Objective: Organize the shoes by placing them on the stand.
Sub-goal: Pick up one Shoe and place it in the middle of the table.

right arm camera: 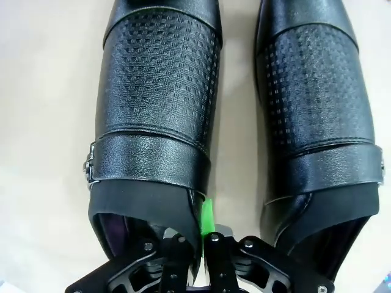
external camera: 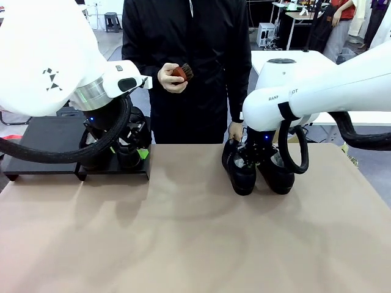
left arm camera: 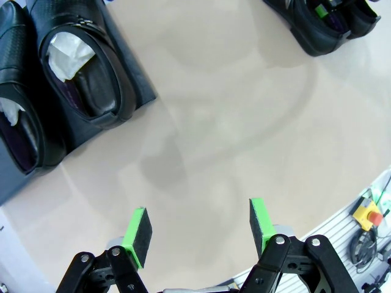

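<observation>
Shoe pair one (left arm camera: 85, 73) sits on the stand (external camera: 43, 137), side by side, white paper showing in the openings, at 10 o'clock in the left wrist view. Pair two stands on the desk (external camera: 183, 244), at about 3 o'clock of its middle in the front view, with a narrow gap between the two.

Right hand (right arm camera: 204, 224) is clamped narrow on the inner collar wall of one of these, the pinched shoe (right arm camera: 159, 122). One finger is inside the opening, the other in the gap beside its neighbour (right arm camera: 317, 110).

Left hand (left arm camera: 198, 226) is spread wide, holding nothing, over bare desk just off the stand's end.

A person at 12 o'clock holds a small brush (external camera: 180, 73).

Risks, as judged:
- The grip is thin and on one wall only, so on lifting the toe may swing down or the leather may slip out.
- The finger in the gap could drag or tip the neighbour.
- The left arm hangs by the stand — a crossing right arm could meet it, or nudge the shoes placed there.
</observation>
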`<state>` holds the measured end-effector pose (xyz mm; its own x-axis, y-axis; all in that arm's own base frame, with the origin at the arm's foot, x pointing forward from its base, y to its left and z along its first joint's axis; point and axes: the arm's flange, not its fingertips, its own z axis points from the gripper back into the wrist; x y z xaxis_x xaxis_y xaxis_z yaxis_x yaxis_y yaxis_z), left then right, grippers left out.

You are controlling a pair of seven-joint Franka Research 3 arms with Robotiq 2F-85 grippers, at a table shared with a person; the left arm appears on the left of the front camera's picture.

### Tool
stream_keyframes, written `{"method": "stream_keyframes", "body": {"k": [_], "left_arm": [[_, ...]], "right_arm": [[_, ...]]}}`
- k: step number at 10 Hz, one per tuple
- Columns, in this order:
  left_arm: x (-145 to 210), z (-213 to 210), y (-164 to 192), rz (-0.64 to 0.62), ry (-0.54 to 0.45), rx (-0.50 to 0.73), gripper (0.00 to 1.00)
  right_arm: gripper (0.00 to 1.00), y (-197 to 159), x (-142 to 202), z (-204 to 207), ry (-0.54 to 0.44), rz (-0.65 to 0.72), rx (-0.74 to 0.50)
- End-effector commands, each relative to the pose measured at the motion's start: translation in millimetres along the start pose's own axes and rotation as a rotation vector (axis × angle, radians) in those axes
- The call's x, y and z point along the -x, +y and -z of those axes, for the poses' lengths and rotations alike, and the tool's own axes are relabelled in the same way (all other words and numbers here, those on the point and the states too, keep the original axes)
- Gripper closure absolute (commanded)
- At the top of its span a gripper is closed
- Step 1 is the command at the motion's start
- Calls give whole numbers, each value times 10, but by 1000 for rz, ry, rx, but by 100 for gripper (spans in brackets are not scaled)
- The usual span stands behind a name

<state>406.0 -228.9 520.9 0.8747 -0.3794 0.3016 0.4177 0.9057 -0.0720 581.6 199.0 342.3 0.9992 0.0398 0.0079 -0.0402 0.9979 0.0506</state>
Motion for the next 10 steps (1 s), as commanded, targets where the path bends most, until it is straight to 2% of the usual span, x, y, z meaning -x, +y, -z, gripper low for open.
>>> {"method": "stream_keyframes", "body": {"k": [1,3,4,7,8,9,10], "left_arm": [[-12,-6,16,-2,-2,4,17],[-12,-6,16,-2,-2,4,17],[-12,-6,16,-2,-2,4,17],[-12,-6,16,-2,-2,4,17],[-12,-6,16,-2,-2,4,17],[-12,-6,16,-2,-2,4,17],[-12,-6,16,-2,-2,4,17]], "right_arm": [[100,23,28,1,8,-14,29],[100,72,78,-83,35,-1,4],[100,149,208,-274,18,12,11],[100,462,801,-895,-95,42,-19],[100,529,963,-982,-62,38,-44],[100,419,531,-758,-63,7,-3],[100,419,531,-758,-63,7,-3]]}}
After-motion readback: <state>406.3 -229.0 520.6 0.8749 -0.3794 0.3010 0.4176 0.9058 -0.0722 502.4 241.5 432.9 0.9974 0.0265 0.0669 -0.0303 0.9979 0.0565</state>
